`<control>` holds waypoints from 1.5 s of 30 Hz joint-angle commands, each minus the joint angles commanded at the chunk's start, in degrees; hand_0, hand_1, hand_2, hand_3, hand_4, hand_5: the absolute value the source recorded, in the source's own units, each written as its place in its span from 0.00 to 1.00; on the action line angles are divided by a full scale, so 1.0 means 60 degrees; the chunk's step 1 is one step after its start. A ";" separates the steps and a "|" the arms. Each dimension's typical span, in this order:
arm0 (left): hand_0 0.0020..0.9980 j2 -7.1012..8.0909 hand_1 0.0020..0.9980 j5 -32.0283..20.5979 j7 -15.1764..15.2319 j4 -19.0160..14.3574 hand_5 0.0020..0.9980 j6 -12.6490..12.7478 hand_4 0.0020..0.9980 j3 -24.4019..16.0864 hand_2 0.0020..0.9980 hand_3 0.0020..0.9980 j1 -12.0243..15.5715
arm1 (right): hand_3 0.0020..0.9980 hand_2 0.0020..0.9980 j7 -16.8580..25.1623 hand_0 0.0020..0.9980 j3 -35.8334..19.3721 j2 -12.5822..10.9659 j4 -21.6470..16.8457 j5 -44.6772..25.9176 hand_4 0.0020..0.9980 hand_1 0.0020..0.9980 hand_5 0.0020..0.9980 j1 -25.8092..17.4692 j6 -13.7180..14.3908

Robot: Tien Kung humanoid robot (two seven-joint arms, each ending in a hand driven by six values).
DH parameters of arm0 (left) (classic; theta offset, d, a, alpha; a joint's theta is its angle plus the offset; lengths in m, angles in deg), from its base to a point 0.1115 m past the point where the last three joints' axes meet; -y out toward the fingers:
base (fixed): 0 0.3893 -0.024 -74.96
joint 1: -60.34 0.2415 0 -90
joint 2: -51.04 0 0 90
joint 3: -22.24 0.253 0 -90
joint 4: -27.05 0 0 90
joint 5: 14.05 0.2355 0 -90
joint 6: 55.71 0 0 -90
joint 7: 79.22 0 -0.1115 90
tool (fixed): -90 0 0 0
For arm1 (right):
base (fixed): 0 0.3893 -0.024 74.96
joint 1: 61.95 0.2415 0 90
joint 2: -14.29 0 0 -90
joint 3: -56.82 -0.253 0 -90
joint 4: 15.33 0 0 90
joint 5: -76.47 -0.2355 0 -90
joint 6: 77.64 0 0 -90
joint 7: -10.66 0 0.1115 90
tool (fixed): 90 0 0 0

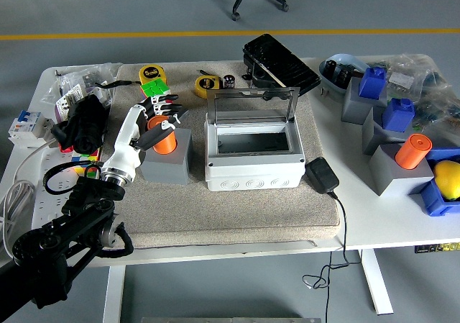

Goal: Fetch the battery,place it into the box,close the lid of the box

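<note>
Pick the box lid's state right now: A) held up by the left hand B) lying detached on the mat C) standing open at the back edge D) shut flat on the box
C: the lid stands upright along the back edge of the box, whose inside is open to view, while the left hand is over at the orange battery.
</note>
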 joint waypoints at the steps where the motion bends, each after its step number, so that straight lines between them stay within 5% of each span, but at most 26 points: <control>1: 0.46 -0.0003 0.56 -0.0043 -0.0002 0.0015 0.43 -0.0013 1.00 0.0036 0.53 0.60 -0.0008 | 0.59 0.67 0.0000 0.57 0.0001 0.0001 -0.0003 0.0002 0.95 0.64 0.48 -0.0001 0.0000; 23: 0.42 -0.0085 0.52 -0.0683 0.0277 0.0266 0.43 0.0073 1.00 0.0629 0.49 0.53 -0.0270 | 0.59 0.67 0.0009 0.57 -0.0033 0.0015 -0.0006 0.0006 0.95 0.64 0.48 -0.0049 -0.0011; 45: 0.24 -0.0097 0.34 -0.1265 0.0566 0.0477 0.41 0.0192 1.00 0.0867 0.39 0.48 -0.0426 | 0.59 0.67 0.0013 0.57 -0.0068 0.0020 -0.0010 0.0000 0.95 0.64 0.48 -0.0038 -0.0021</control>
